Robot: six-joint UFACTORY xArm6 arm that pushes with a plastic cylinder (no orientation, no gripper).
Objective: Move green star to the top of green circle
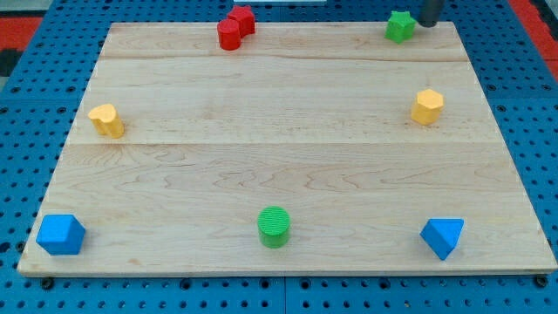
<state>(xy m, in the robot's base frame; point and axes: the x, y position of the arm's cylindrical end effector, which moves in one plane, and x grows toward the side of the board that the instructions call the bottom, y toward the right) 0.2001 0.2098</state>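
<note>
The green star (400, 26) sits at the view's top right, near the board's top edge. The green circle (274, 227) stands near the bottom edge, at the middle. My rod comes in at the view's top right, and its tip (427, 23) is just to the right of the green star, close to it or touching it.
Two red blocks (235, 28) lie together at the top middle. A yellow block (106, 120) is at the left, a yellow hexagon (427, 106) at the right. A blue block (60, 234) is at the bottom left, a blue triangle (443, 236) at the bottom right.
</note>
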